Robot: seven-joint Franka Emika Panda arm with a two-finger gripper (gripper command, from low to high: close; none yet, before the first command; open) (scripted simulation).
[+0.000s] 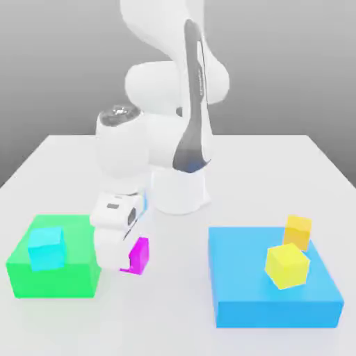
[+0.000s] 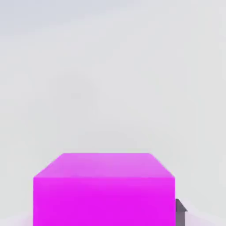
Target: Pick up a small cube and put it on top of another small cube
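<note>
Pincer is clamped on the little magenta cube, and you can see that cube right up close in the hand view with a dark bit of fingertip poking out at its side. In the exterior view the cube sits low, right at the white table, half tucked behind the white hand of the arm; can't really tell if it's resting on the surface or just off it. Just to the exterior view's left of it is the big green block, and the cyan cube is sitting on top of that block, toward its left part, so the two small cubes are near each other but not touching. Over on the exterior view's right, well apart from all that, there's a flat blue block with a yellow cube on it and an orange cube right behind the yellow one, at the block's far edge. Arm's white base stands at the middle of the table behind everything, bent over so the hand points down at the magenta cube.
</note>
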